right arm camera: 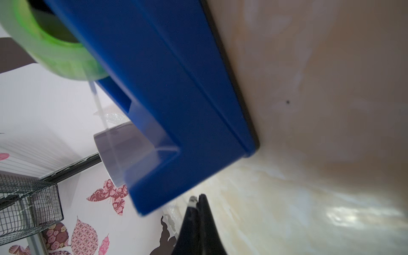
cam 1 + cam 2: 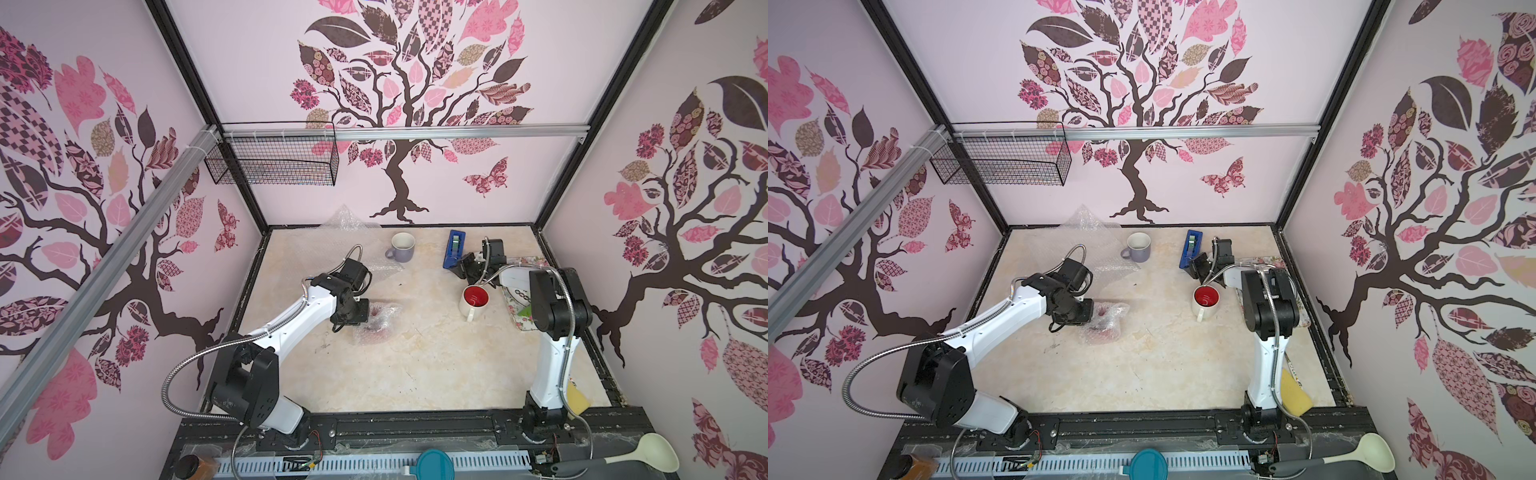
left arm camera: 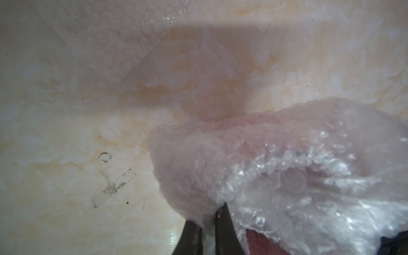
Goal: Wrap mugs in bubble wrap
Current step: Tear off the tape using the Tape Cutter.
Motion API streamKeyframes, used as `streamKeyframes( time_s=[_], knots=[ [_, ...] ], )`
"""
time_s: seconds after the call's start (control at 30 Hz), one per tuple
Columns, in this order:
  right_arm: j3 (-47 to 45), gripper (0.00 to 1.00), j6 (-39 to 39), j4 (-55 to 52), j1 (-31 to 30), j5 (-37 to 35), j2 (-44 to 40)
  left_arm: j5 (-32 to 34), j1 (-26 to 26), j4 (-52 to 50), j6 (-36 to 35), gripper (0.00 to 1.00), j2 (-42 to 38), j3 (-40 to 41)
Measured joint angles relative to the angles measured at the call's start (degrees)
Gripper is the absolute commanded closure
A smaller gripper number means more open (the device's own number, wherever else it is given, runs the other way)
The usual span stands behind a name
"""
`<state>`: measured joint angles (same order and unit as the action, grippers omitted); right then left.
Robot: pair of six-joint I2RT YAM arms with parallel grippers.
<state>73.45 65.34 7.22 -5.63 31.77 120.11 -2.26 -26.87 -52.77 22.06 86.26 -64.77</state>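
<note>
Left fingers (image 3: 225, 231) pinching crinkly clear bubble wrap (image 3: 287, 165) round the red ceramic mug (image 2: 374, 320) may slip, unravelling it; right fingers (image 1: 205, 220) closed.

Red mug (image 2: 376, 320) shows only as a dark-red blur through the bubble wrap (image 3: 287, 176) (handle not discernible); lavender mug (image 1: 103, 145) is partly hidden behind the tape dispenser (image 1: 176, 99)

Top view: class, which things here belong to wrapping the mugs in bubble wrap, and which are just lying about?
Job: lavender mug; white mug; red mug, bundled in wrap; bubble wrap; blue tape dispenser, likely.
Lying about: floral tray; yellow sponge; ladle; teal lid; wire basket.
</note>
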Motion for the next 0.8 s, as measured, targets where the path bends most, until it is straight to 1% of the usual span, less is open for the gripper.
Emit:
streamKeyframes(
  time_s=[0.17,0.3,0.8],
  knots=[
    [6.01,1.00,-1.57,-5.66,-0.44,-2.69,2.97,0.00,0.00,0.02,0.00,1.00,0.00,-0.02],
    [8.98,1.00,-2.38,-8.46,-0.79,-4.26,4.28,0.00,0.00,0.02,-0.02,1.00,0.00,-0.02],
    [10.67,1.00,-3.67,-11.61,-1.42,-6.99,4.79,-0.44,0.00,0.24,0.02,1.00,0.76,-0.02]
  ],
)
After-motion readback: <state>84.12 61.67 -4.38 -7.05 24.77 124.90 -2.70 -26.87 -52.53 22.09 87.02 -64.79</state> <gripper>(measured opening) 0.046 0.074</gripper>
